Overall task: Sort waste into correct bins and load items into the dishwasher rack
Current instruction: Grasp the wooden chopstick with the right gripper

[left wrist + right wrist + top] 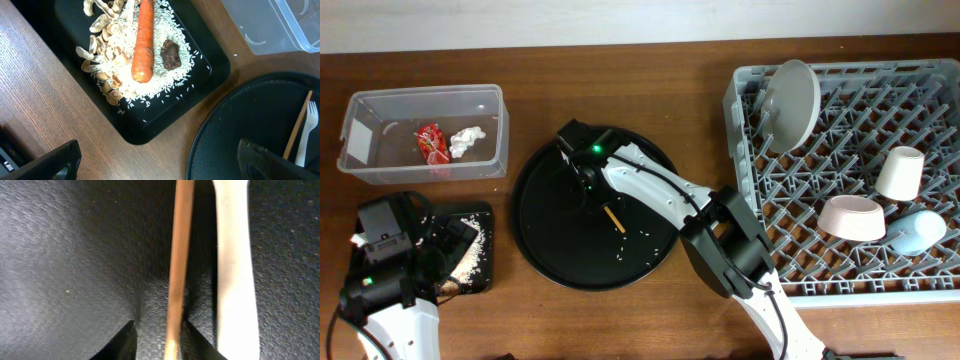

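My right gripper (161, 340) is down on the round black tray (560, 250). Its jaws stand a little apart around a thin wooden stick (175, 270). The stick touches the right finger, and a gap shows on the left. The white fork (235, 280) lies just right of the stick, outside the jaws. My left gripper (162, 165) hangs wide open and empty over the shallow black tray. The tray (165, 117) holds rice (165, 75), a carrot (142, 45), beige nut shells and a brown lump (171, 54).
The clear tub (425, 93) at the back left holds a red wrapper (430, 142) and a tissue (467, 141). The grey rack (840, 280) on the right carries the plate (792, 103), white cup (900, 172), bowl (852, 218) and blue cup (917, 232).
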You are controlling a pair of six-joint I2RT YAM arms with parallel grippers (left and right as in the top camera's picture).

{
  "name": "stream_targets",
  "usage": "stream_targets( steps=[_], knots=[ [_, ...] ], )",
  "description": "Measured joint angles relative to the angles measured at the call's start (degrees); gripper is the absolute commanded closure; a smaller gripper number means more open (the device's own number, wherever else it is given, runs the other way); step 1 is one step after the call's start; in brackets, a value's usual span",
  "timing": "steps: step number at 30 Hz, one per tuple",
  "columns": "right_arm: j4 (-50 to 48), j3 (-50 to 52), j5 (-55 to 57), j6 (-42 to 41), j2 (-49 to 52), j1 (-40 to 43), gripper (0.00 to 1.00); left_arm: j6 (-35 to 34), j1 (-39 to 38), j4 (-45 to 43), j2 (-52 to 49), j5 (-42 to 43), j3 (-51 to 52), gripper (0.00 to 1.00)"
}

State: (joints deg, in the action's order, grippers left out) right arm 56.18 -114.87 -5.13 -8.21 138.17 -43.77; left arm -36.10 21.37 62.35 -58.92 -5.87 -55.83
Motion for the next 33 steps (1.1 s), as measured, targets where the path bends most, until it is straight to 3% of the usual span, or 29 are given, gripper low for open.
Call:
stream_targets(
  steps=[11, 21, 26, 33],
  knots=[
    [1.49, 0.00, 6.84, -0.33, 0.02, -2.08, 0.74, 0.00, 0.00, 0.00, 0.00, 0.00, 0.00, 0.01],
    [1.66, 0.00, 7.45, -1.66, 0.02, -2.89, 0.96, 0.00, 0.00, 0.00, 0.00, 0.00, 0.00, 0.01],
    [5.81, -1.36, 6.78, -1.86, 0.22, -2.89, 0.96, 0.00, 0.00, 0.00, 0.00, 0.00, 0.00, 0.01],
    [13.73, -11.37, 6.16, -1.86, 1.01, -2.89, 0.96, 0.00, 0.00, 0.00, 0.00, 0.00, 0.00, 0.01]
  ],
)
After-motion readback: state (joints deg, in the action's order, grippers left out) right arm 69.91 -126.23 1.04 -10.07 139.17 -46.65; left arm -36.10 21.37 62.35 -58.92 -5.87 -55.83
